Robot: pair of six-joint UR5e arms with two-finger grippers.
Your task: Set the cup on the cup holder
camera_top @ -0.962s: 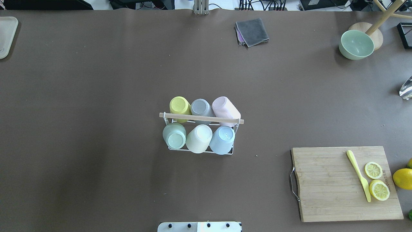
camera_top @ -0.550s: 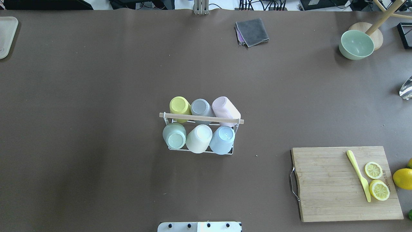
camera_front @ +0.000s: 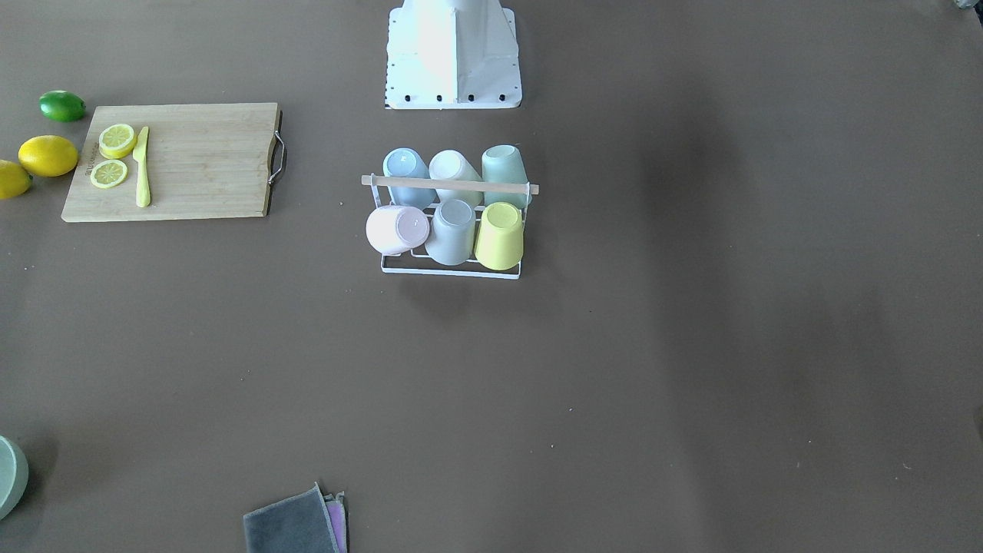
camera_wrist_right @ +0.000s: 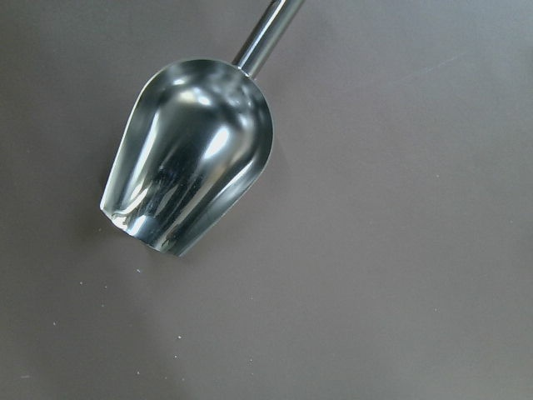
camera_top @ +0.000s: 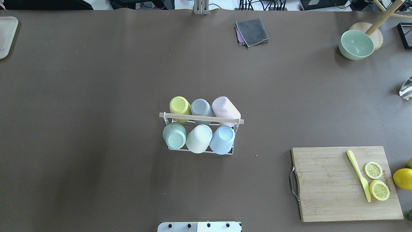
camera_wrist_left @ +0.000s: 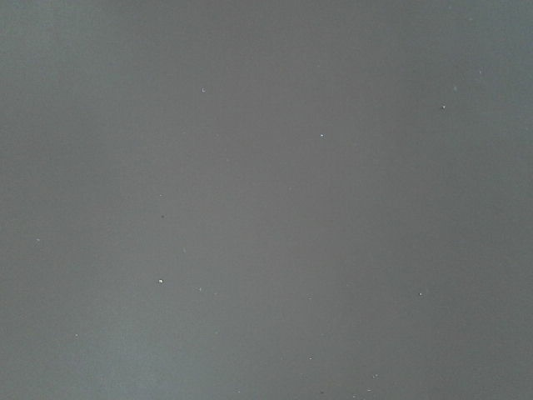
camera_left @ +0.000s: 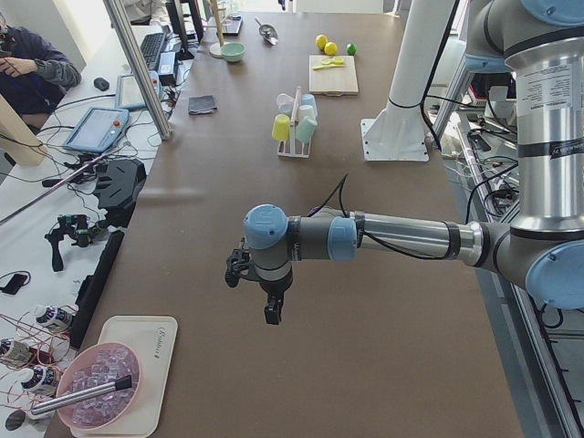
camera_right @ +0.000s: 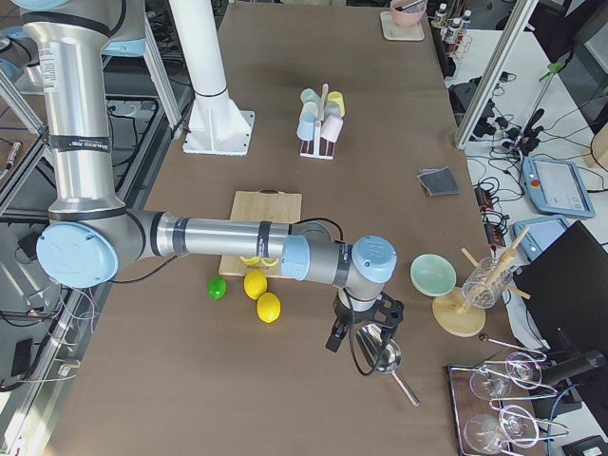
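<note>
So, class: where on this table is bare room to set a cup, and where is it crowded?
Bare: the stretch from the cup holder to the tray at the robot's left. Crowded: the right end, with cutting board, lemons, bowl; the holder carries six cups.

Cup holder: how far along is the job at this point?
Looks done: six cups sit inverted on the cup holder, three per row, and no loose cup shows on the table. In hand: nothing seen held; the left pincer hangs over bare table, the right pincer above a metal scoop. Left: nothing apparent, though the pink cup leans.
</note>
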